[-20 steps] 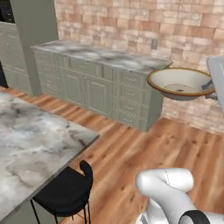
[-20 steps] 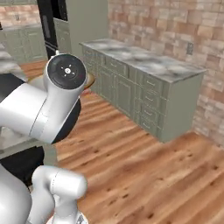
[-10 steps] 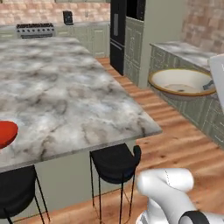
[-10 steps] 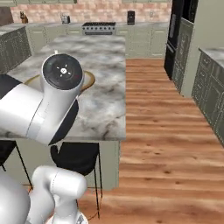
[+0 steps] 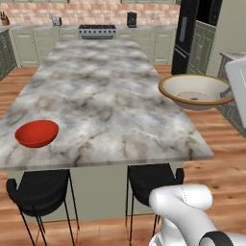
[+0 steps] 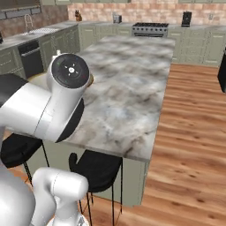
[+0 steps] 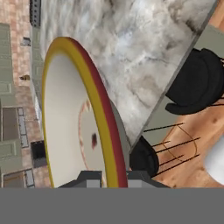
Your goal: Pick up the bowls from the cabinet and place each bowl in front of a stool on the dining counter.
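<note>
We're approx. halfway: glossy red shallow bowl (image 5: 37,133) sits on the grey-white veined marble counter (image 5: 101,91) above the left black padded stool (image 5: 39,191), while our gripper (image 7: 108,180) pinches the cream brown-rimmed bowl's (image 5: 195,92) rim, airborne off the counter's right edge, w/ the right stool (image 5: 153,178) unserved.

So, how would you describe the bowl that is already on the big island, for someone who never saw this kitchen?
Find the large island with the grey-white veined marble top in the middle of the kitchen. Near its front left corner, above the left black padded stool, sits a glossy red shallow bowl. The other bowl, cream with a brownish rim, is held in the air off the island's right side.
</note>
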Robot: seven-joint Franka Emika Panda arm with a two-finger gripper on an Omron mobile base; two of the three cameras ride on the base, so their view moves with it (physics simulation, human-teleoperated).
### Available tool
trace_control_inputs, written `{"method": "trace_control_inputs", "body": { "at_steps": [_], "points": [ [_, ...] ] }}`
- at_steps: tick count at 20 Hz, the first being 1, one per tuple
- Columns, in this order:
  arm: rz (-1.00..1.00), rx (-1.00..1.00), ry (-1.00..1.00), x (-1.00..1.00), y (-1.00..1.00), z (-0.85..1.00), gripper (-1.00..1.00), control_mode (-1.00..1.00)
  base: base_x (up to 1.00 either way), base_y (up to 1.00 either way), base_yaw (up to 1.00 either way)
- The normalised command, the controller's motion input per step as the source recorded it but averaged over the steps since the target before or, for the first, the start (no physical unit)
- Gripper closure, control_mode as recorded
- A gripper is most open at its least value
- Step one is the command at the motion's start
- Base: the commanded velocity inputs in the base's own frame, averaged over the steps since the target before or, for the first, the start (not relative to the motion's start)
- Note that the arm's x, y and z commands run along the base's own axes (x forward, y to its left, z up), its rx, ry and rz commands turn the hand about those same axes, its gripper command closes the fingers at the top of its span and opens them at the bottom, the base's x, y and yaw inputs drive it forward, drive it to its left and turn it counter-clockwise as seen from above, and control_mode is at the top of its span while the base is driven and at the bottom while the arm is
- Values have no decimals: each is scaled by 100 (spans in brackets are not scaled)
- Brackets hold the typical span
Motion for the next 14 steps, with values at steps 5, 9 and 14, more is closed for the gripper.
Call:
{"method": "trace_control_inputs", "body": {
  "at_steps": [5,9,14],
  "points": [
    [0,0,0,0,0,0,100,100,64,0,0],
    [0,0,0,0,0,0,100,100,54,0,0],
    [0,0,0,95,0,-55,100,-100,0,0,0]
  ]
}}
